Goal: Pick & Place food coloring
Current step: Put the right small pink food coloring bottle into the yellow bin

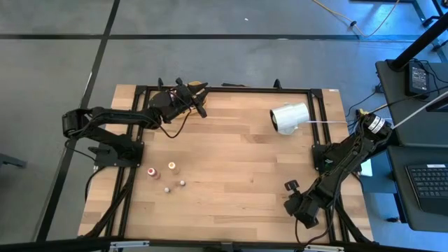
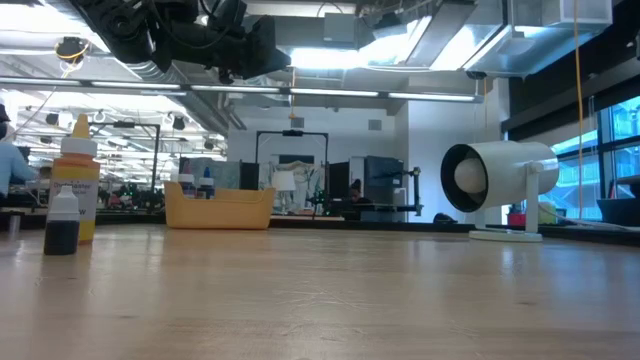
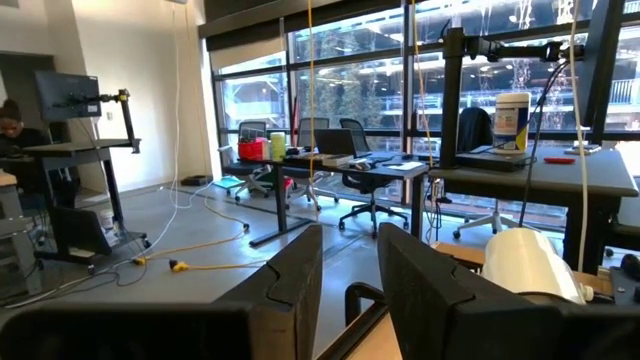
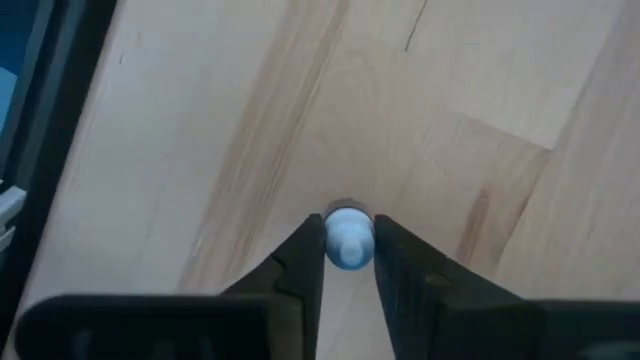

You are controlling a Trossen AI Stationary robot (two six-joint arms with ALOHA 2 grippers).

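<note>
Wood-plank table [image 1: 238,161], pale, in a black frame. Clock positions are read from the table's middle in the high view.

Left arm [image 1: 112,119]: enters at 9 o'clock and reaches to 11 o'clock. The left gripper [image 1: 197,96] hangs above the far edge there. Its wrist view shows the two fingers [image 3: 290,275] with a narrow gap and nothing between them, and looks out into the room, not down at the table.

Right arm [image 1: 336,164]: runs from 3 o'clock down to 4 o'clock. The high view hides its claw under the arm. Only its own wrist view shows the right gripper [image 4: 348,228], pointing down at the wood with the fingers pressed on both sides of a blue-capped bottle [image 4: 348,243].

White cylinder [image 1: 290,117]: lies on its side at 2 o'clock. The low view shows its open round end on a small stand.

Yellow tray [image 2: 220,208]: at the far edge near 11 o'clock. Clear in the low view, barely a sliver from above.

Food coloring bottles [image 1: 168,178]: four stand upright in a loose cluster at 8 o'clock, apart from each other, with pale caps. From above only caps and a hint of red or orange show. The low view catches two side-on: a yellow-orange one [image 2: 78,180] with a pointed cap and, nearer, a dark one [image 2: 62,220] with a white cap.

Writing: the yellow-orange bottle's label is too small to read.
</note>
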